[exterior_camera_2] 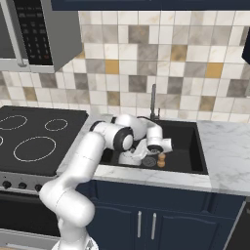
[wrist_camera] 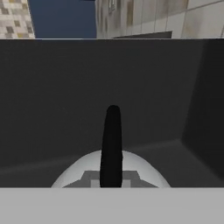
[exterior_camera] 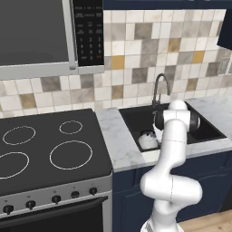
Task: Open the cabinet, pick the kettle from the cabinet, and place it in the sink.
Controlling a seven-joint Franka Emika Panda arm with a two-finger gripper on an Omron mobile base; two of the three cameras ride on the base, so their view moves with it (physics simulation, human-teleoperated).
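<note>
1. Down inside the sink (exterior_camera: 213, 131), I have the arm bent over the counter edge with the hand lowered into the black basin, near its front left corner.
2. Kettle (exterior_camera: 147, 140) sits low in that corner; from the left base view its silver-white dome shows just beside the forearm, and it looks to be at or very near the basin floor.
3. From the hand view, the kettle's dome (wrist_camera: 109, 173) fills the lower middle, with its black arched handle (wrist_camera: 111, 146) rising straight up the centre. The hand is lined up directly over the handle, which fits a carry by the handle.
4. Gripper (exterior_camera_2: 146, 157) state: I cannot tell whether the fingers clasp the handle or have let go. The tips are hidden in the hand view, and the kettle and wrist crowd them in the right base view.
5. Faucet (exterior_camera: 159, 88) stands at the back rim, well apart from the hand, so lifting out should be unobstructed.
6. My judgement: placement is at its last stage; only release and withdrawal remain.
</note>
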